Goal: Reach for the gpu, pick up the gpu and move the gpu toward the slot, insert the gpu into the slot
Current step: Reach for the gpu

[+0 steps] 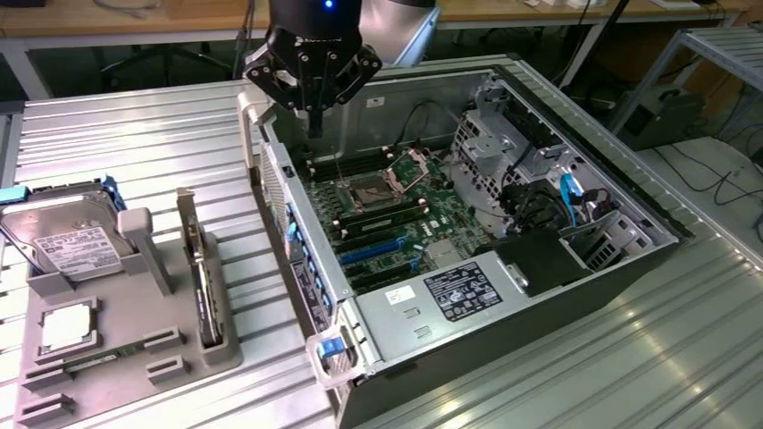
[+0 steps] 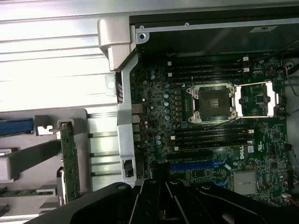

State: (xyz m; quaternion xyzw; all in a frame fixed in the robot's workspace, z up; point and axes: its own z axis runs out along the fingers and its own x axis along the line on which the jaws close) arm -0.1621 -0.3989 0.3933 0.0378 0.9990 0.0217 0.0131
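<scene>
The gpu point(image 1: 205, 290) stands on edge in a grey holder point(image 1: 221, 349) at the exterior view's left, its silver bracket point(image 1: 186, 219) pointing up. In the wrist view the gpu point(image 2: 70, 161) appears as a thin green-edged card beside the case. The slot point(image 1: 372, 255) is a long blue strip on the green motherboard point(image 1: 448, 214) inside the open computer case; the wrist view also shows the slot point(image 2: 194, 165). My gripper point(image 1: 314, 123) hangs above the case's far corner, well away from the gpu, shut and with nothing in it. Its dark fingers point(image 2: 149, 196) point down toward the motherboard.
A silver hard drive point(image 1: 66, 241), a CPU point(image 1: 66, 326) and a memory stick point(image 1: 89, 362) share the grey holder. Inside the case are the CPU socket point(image 1: 370, 192), a power supply point(image 1: 459, 290) and blue cables point(image 1: 566, 197). The case wall point(image 1: 277, 192) stands between holder and motherboard.
</scene>
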